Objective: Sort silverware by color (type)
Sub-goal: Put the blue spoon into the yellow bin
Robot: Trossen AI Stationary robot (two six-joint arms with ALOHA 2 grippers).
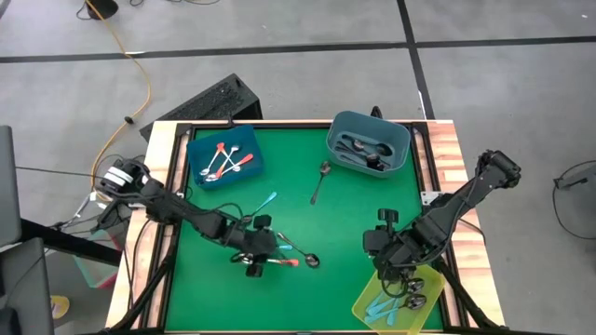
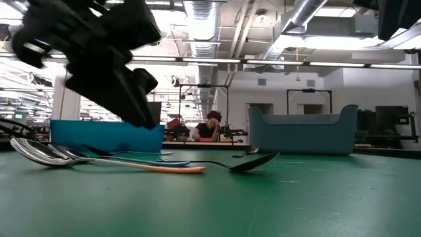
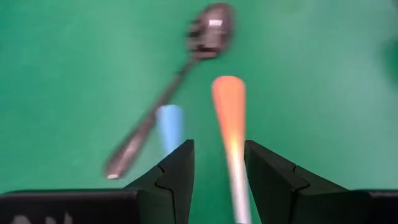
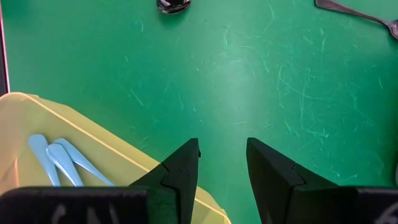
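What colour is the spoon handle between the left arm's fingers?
Orange handle, best in the left wrist view.

No readable text, labels, brands, numbers or signs in any view. Pale marks along the bottom edge of each wrist view: too cut off to read.
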